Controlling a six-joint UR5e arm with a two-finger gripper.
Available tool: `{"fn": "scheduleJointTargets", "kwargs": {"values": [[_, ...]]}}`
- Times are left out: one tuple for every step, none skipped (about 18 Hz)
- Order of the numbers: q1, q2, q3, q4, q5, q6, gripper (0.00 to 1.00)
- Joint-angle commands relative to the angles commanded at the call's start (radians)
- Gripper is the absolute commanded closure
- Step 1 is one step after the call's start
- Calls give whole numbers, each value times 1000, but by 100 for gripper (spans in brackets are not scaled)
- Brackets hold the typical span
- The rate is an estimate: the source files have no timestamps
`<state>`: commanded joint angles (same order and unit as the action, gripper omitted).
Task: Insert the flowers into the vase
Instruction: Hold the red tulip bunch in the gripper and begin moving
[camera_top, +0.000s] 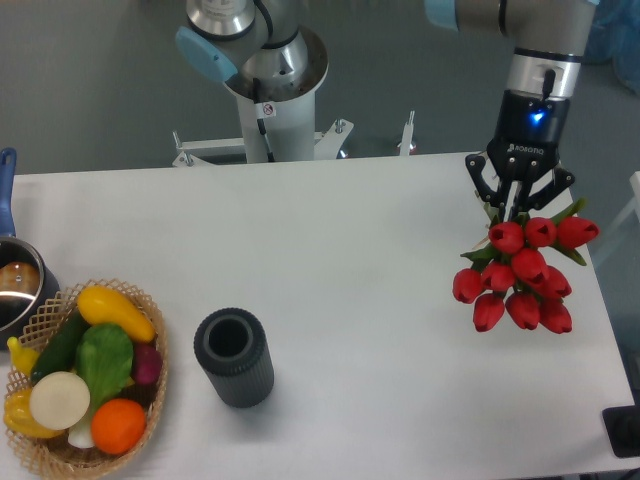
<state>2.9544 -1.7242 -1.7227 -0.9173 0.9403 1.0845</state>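
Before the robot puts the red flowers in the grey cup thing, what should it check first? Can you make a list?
1. Gripper holding the flowers: looks ok, fingers closed around the top of the bunch.
2. Stems pointing down: cannot tell, the stems are hidden.
3. Vase standing upright with its mouth open: ok.
4. Flowers above the vase: not ok, they are far to the right of it.
5. Path across the table free: ok, nothing lies between.
6. Basket clear of the vase: ok, close beside it but apart.
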Motion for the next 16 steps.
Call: {"fn": "scheduleJointTargets", "kwargs": {"values": [[0,2,0,0,0,2,82],[-3,2,-6,0,0,2,83],[-2,2,-6,2,0,2,83],[0,2,-6,0,-2,0,83],[0,2,-3,2,-9,0,83],[5,5,-3,2,-24,0,82],[9,8,-5,0,-37,0,82],[11,9,-6,2,-47,0,82],[11,9,-6,2,-57,0,82],[11,11,-6,2,-66,0,82],[11,12,-6,3,-78,2,82],[8,12,-6,6,-96,2,82],[3,14,-6,6,-129,3,82],[-3,15,-6,8,-164,3,82],[-15,14,-8,8,-240,6,83],[-50,12,-8,15,-312,8,83]]}}
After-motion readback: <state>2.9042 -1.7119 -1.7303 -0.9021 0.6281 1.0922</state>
